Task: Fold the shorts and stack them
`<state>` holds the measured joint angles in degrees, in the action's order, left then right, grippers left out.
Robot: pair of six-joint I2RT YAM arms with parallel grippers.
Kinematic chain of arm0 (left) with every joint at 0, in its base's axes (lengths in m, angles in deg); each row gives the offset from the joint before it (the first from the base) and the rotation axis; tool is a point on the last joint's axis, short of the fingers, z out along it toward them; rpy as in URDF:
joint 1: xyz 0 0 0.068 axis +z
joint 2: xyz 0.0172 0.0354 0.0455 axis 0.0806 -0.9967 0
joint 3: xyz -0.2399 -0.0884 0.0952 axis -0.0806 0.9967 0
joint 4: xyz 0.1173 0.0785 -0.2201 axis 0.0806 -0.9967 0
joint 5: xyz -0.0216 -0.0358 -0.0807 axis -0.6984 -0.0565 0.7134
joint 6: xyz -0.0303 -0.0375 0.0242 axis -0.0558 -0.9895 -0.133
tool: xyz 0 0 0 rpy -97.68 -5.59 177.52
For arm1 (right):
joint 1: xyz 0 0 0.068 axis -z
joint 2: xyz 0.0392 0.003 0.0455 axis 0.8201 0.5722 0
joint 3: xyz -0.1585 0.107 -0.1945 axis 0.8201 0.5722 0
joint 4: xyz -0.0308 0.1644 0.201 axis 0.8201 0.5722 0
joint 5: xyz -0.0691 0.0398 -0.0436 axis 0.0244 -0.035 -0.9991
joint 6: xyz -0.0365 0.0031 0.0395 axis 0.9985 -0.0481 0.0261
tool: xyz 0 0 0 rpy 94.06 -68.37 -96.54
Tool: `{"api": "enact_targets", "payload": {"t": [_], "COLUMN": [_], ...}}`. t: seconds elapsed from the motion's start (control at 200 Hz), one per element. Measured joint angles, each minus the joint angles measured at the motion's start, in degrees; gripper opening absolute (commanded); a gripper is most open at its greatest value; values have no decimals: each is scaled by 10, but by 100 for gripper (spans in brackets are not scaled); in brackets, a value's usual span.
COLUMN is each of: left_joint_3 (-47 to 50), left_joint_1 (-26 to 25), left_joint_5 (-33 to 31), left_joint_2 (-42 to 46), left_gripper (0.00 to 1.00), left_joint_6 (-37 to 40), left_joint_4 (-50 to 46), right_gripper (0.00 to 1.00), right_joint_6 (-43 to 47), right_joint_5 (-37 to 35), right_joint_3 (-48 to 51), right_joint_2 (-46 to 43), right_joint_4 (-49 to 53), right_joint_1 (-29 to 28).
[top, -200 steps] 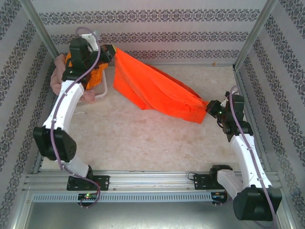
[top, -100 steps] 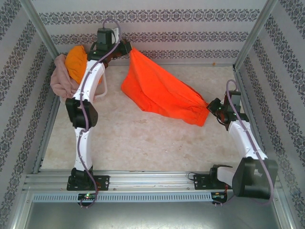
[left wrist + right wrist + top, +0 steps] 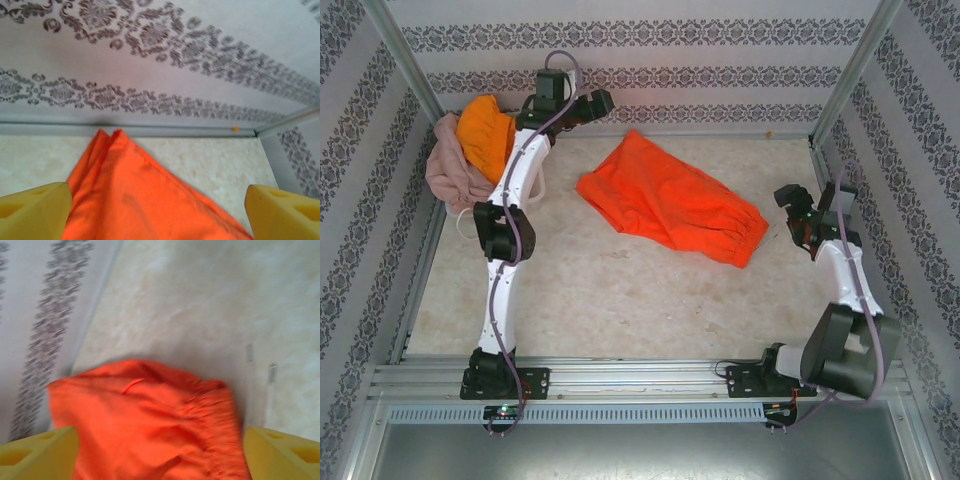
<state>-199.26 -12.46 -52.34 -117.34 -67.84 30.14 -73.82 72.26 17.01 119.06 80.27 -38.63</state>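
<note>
The red-orange shorts are lying slantwise on the pale table, spread fairly flat with soft creases. Their gathered waist is forming the nearer right end and a pointed hem corner the far end. The yellow-orange shorts are sitting bunched on the pink shorts in a heap well apart from the red-orange shorts, off beyond their hem end to the left. The left gripper is hanging just beyond that hem corner, jaws standing wide apart and clear of the cloth. The right gripper is hanging just beyond the waist end, jaws likewise wide apart and off the fabric. The overhead view is giving the whole garment and the heap. The left wrist view is adding that the hem corner is ending in two small peaks side by side, with a fold line running back from them. The right wrist view, somewhat blurred, is adding the puckered elastic of the waist and a small raised crease on the fabric behind it.
</note>
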Motion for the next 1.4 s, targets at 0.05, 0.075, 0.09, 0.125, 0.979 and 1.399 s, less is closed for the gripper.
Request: {"api": "enact_targets", "payload": {"t": [0.05, 0.075, 0.09, 0.125, 0.979, 1.399], "left_joint_3": [70, 113, 133, 188, 589, 609], "left_joint_1": [-1, -2, -2, -3, -37, -38], "left_joint_5": [3, 5, 5, 6, -91, -131], "left_joint_2": [57, 92, 108, 147, 174, 163], "left_gripper": [91, 91, 91, 91, 48, 1], "left_joint_6": [8, 11, 12, 14, -33, -36], "left_joint_4": [-2, 1, 1, 16, 198, 219], "right_gripper": [88, 88, 88, 89, 93, 94], "right_joint_6": [0, 0, 0, 0, 42, 67], "right_joint_5": [8, 12, 14, 20, 16, 5], "right_joint_3": [3, 4, 4, 7, 36, 45], "right_joint_2": [-25, -34, -39, -47, 134, 152], "right_joint_4": [-3, -6, -7, -11, -23, -30], "right_joint_1": [-28, -44, -53, -74, -208, -170]}}
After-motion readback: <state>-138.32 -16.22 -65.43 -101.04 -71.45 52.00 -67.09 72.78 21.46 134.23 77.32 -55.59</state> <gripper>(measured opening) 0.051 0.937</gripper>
